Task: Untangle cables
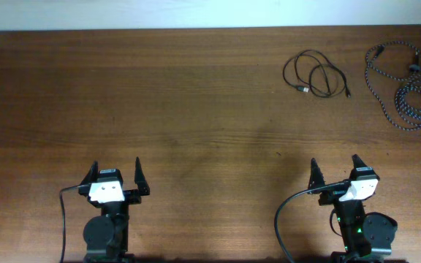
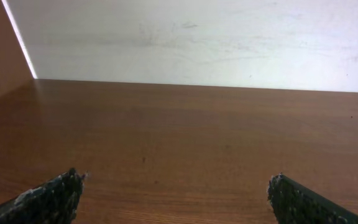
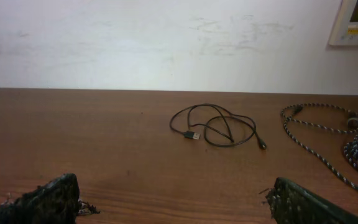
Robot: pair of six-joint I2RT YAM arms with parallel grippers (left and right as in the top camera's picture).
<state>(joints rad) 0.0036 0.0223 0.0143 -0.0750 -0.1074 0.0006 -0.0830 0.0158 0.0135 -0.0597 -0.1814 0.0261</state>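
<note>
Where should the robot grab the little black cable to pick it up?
Probably on the black cable just behind its USB plug, the right hand coming straight down, fingers across the cord. It lies flat on the table, and that end sticks out clear of the crossing loops.

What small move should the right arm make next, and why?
Probably reach the right end effector, which is open and holds nothing, forward toward the black cable. That cable lies loosely looped over itself straight ahead of it. The speckled cable seems to lie apart, farther right.
</note>
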